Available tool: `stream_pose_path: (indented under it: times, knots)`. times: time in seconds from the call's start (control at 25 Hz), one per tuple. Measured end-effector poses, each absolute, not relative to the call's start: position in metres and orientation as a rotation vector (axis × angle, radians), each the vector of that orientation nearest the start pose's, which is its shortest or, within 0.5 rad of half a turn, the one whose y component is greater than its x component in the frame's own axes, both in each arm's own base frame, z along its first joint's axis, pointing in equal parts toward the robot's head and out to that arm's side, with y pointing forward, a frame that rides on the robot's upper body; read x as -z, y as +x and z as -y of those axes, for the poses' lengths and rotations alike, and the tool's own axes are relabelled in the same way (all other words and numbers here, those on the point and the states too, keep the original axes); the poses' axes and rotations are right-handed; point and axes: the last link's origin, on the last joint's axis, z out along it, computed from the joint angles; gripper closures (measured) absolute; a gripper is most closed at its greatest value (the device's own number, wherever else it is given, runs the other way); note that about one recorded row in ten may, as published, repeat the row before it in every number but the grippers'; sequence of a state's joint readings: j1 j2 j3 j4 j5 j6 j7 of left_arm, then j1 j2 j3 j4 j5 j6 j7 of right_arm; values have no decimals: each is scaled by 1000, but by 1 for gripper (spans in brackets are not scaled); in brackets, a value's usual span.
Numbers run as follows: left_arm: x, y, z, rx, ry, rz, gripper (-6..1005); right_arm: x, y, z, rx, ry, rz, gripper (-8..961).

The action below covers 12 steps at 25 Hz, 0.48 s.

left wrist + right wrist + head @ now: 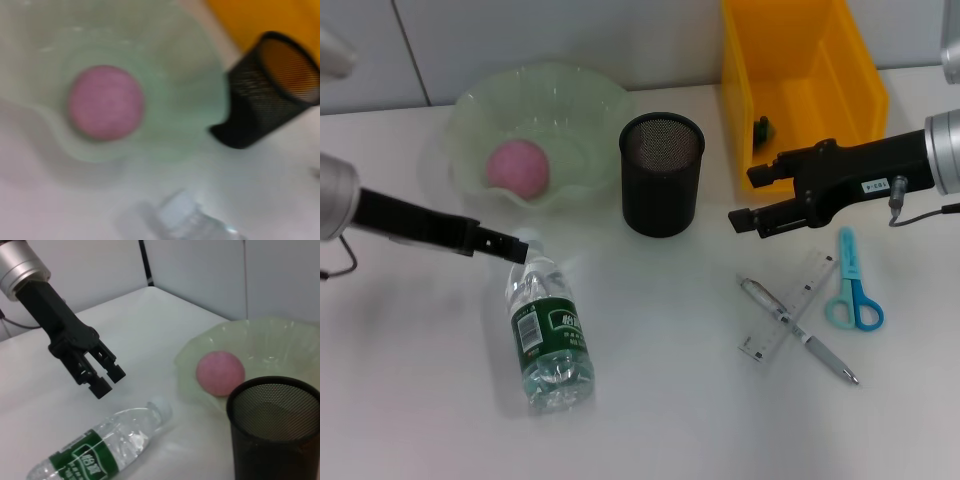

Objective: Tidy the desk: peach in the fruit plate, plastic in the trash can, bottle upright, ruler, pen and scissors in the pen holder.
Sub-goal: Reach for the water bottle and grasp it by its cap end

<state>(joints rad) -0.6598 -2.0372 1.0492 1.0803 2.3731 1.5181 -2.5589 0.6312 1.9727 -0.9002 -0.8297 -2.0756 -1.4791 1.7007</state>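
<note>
My left gripper (516, 247), fingers parted and holding nothing, hovers just above the white cap of the water bottle (549, 335), which lies on its side; the peach (517, 166) sits in the green fruit plate (472, 110) just beyond. My right gripper (745, 221), fingers apart and empty, hangs beside the mesh pen holder (662, 172), with ruler (787, 320), pen (798, 329) and scissors (852, 284) lying beneath it.

Pink peach (517, 166), yellow bin (800, 85)

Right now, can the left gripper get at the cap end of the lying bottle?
Probably yes: the left gripper hangs open just above the bottle cap, nothing between them.
</note>
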Motion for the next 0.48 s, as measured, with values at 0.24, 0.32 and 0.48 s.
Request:
stream_pose_path:
  times: [0.24, 0.32, 0.48]
  knots:
    - [-21, -184, -403, -195, -2337, 1455, 256, -41, 236, -381, -324, -2758, -543, 151]
    - [-19, -181, -405, -190, -2314, 1496, 256, -41, 237, -381, -336, -2747, -506, 150]
    - [-18, -179, -407, -183, -2268, 1555, 258, -41, 237, -378, -352, -2730, -415, 150]
